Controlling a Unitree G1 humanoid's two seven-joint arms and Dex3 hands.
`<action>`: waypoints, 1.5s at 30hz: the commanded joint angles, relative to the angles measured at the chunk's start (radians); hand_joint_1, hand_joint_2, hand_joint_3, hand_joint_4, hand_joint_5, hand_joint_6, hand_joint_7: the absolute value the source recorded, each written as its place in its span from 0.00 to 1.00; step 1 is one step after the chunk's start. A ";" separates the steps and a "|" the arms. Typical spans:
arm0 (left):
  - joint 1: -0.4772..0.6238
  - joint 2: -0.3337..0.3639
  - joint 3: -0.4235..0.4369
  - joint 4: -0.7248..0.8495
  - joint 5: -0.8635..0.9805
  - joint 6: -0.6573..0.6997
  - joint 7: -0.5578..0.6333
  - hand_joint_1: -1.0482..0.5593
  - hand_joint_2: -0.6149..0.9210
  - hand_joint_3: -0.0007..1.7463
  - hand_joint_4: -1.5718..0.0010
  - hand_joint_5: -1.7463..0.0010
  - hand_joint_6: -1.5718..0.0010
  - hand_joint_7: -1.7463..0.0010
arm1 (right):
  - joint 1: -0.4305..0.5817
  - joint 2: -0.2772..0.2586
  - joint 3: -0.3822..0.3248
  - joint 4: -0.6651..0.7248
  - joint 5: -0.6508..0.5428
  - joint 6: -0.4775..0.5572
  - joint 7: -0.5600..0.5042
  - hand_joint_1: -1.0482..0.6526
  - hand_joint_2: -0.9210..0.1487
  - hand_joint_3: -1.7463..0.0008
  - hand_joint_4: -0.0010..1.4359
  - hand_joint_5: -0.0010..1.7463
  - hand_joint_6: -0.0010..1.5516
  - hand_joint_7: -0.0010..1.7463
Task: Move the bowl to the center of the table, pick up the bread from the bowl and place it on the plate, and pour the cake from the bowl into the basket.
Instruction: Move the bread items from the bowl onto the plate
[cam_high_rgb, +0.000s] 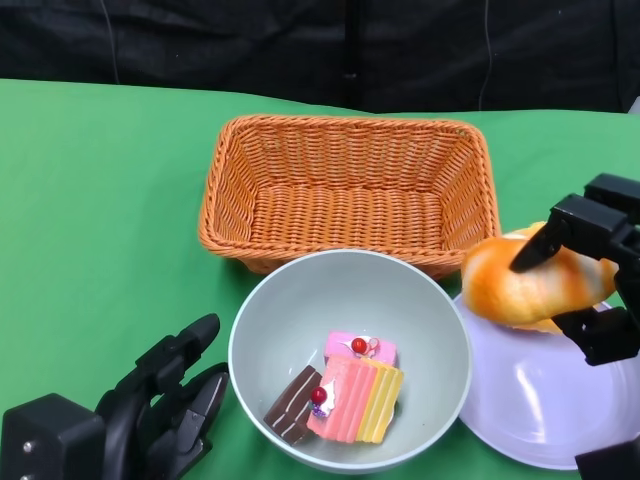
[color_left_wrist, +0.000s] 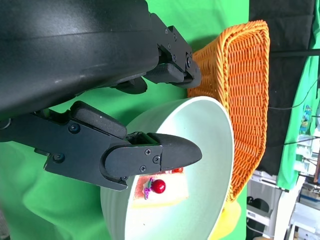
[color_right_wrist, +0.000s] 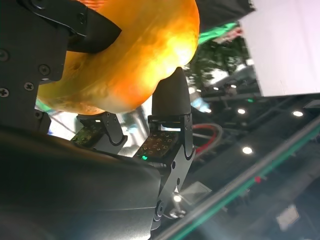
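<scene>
Above the plate, the bread is held by the right hand for placing; the left hand, empty with fingers apart, waits beside the bowl.

Green worktop against a black backdrop.

The worktop is covered in a plain bright green cloth that fills the frame from the lower edge up to the upper part, where it meets the dark curtain running across the top. The curtain hangs in soft vertical folds. At the lower right of the left wrist view, blurred room clutter shows past the worktop's edge.
</scene>
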 joint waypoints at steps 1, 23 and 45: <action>0.008 0.013 0.008 -0.011 -0.005 0.009 -0.001 0.21 1.00 0.29 0.84 0.82 0.76 1.00 | 0.015 -0.026 -0.015 0.006 -0.003 0.016 0.001 0.44 0.71 0.15 0.64 1.00 0.61 0.75; 0.017 0.014 0.007 -0.024 -0.005 0.015 0.005 0.21 1.00 0.30 0.85 0.82 0.77 1.00 | -0.004 -0.061 0.070 0.190 -0.072 0.124 0.001 0.47 0.57 0.31 0.61 1.00 0.54 0.82; 0.011 0.011 0.006 -0.017 0.002 0.009 0.008 0.21 1.00 0.30 0.85 0.83 0.76 1.00 | 0.029 -0.175 0.151 0.065 0.062 0.245 0.498 0.23 0.03 0.89 0.17 0.13 0.17 0.05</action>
